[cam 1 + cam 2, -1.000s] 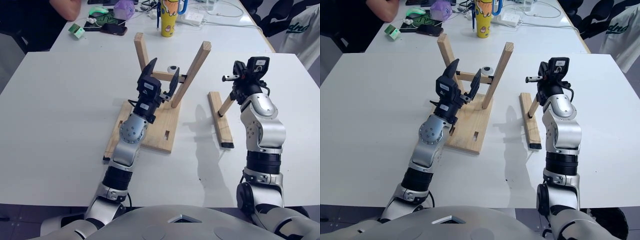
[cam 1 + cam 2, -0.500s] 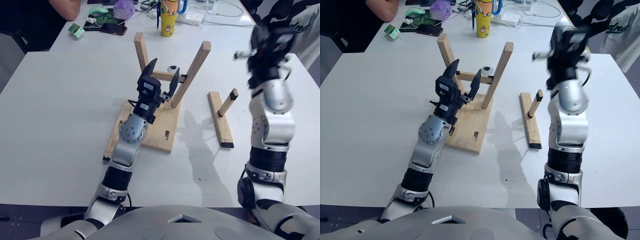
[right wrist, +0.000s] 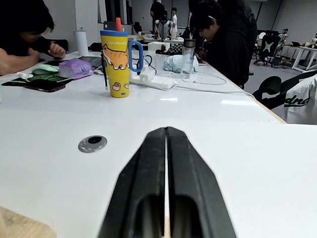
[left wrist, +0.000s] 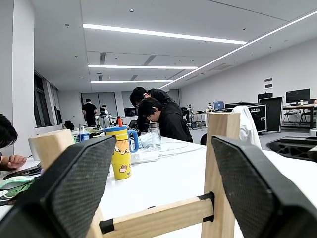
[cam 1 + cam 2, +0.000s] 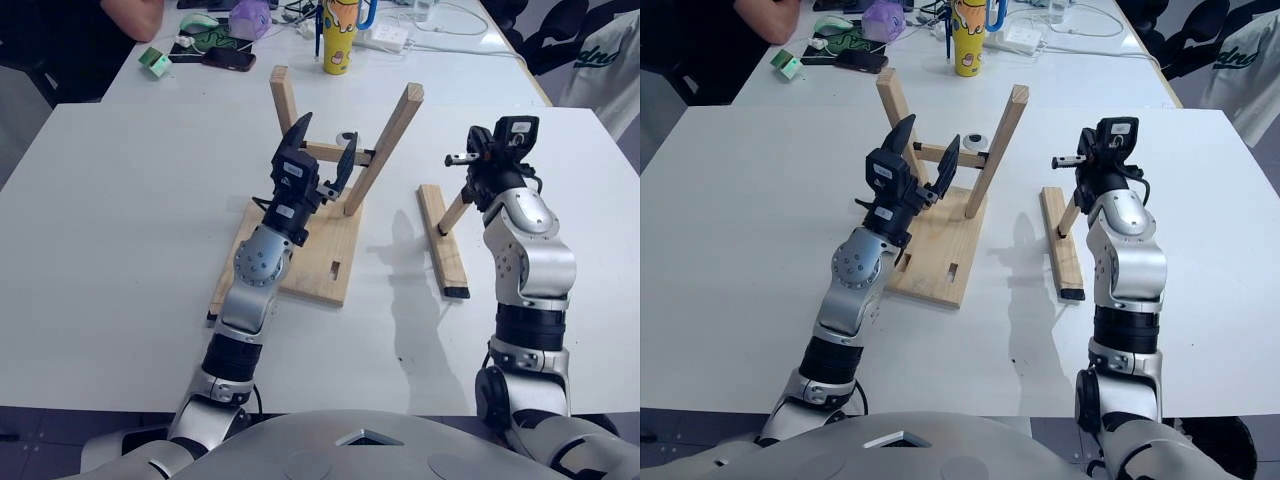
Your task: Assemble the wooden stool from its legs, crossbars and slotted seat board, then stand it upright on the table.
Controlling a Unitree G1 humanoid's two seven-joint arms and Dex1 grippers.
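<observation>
The slotted seat board (image 5: pixel 318 255) lies flat on the white table. Two wooden legs (image 5: pixel 394 132) rise slanted from it, joined by a crossbar (image 5: pixel 332 153). My left gripper (image 5: pixel 325 148) is open just above that crossbar, between the legs; its black fingers (image 4: pixel 74 188) flank the crossbar (image 4: pixel 158 218) and one leg (image 4: pixel 218 163). To the right, a second leg piece (image 5: pixel 443 245) lies on the table with a short bar (image 5: pixel 455 212) sticking up from it. My right gripper (image 5: pixel 478 162) hovers over that bar, its fingers (image 3: pixel 148 183) shut with nothing between them.
On the far table stand a yellow cup (image 5: pixel 338 35), a phone (image 5: pixel 228 58), a purple object (image 5: pixel 248 17), a green box (image 5: pixel 153 62) and a power strip (image 5: pixel 383 37). A round grey grommet (image 3: pixel 92 143) sits in the tabletop behind the stool. The table's near half is bare.
My right arm swung up and away from the lying leg piece, then came back down to where it was. My left gripper stayed where it was.
</observation>
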